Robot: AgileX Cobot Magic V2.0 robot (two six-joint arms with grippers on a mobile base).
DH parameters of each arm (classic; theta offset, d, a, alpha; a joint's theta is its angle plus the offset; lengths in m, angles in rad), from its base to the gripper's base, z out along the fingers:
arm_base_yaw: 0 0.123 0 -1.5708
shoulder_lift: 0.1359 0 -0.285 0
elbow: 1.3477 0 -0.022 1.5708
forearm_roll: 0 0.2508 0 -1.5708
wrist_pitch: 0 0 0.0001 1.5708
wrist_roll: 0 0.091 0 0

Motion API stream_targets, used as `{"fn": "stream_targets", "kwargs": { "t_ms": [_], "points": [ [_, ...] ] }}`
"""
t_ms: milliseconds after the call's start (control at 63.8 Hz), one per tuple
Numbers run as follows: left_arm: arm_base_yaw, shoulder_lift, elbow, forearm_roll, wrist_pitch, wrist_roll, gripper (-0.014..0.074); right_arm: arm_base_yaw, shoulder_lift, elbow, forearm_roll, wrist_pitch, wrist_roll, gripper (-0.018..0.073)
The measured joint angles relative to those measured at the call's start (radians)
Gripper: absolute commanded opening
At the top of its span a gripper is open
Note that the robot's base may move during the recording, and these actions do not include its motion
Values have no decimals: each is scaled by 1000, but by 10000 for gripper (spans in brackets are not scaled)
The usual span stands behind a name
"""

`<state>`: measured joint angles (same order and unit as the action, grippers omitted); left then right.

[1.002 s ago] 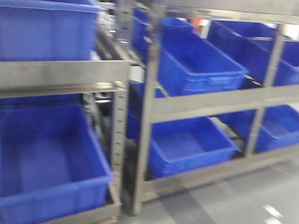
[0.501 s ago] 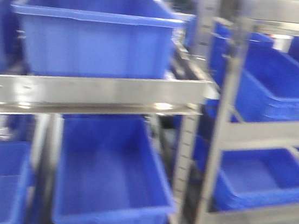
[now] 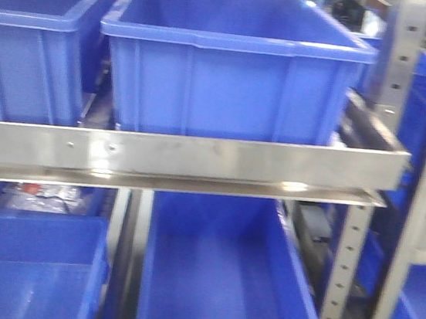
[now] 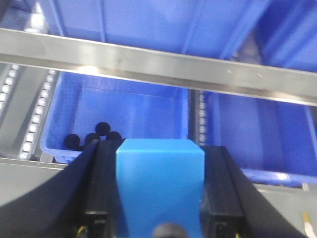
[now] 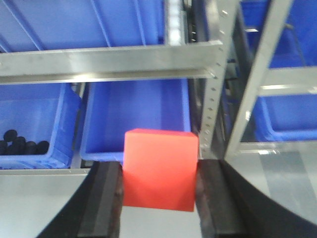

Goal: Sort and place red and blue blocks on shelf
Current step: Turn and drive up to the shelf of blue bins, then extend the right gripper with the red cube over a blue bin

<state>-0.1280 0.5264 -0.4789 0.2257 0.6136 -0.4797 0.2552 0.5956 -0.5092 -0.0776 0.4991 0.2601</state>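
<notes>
The blue block (image 4: 159, 183) sits clamped between the black fingers of my left gripper (image 4: 159, 153), which is shut on it. My right gripper (image 5: 159, 171) is shut on the red block (image 5: 159, 168). Both hang in front of the shelf, whose steel front rail (image 3: 198, 158) (image 4: 158, 64) (image 5: 109, 60) crosses each view. Neither gripper shows in the front view. Below the rail, the left wrist view looks into a blue crate (image 4: 129, 111) holding several black round things (image 4: 94, 136).
Large blue crates fill the rack: two on the upper tier (image 3: 233, 61), (image 3: 33, 44) and two below (image 3: 222, 277), (image 3: 25, 269). A perforated steel upright (image 3: 348, 262) stands at the right. White roller tracks (image 4: 37, 116) run beside the crates. Grey floor (image 5: 292, 183) lies at the right.
The front view has swung left along the rack: the near crates and rail have slid rightward and grown larger, and the second rack at the right has nearly left the frame.
</notes>
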Motion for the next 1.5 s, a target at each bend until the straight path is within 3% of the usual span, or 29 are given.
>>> {"fn": "stream_targets", "kwargs": {
  "t_ms": [1504],
  "points": [
    [0, 0, 0, 0, 0, 0, 125, 0, 0, 0, 0, 0, 0, 50]
  ]
}}
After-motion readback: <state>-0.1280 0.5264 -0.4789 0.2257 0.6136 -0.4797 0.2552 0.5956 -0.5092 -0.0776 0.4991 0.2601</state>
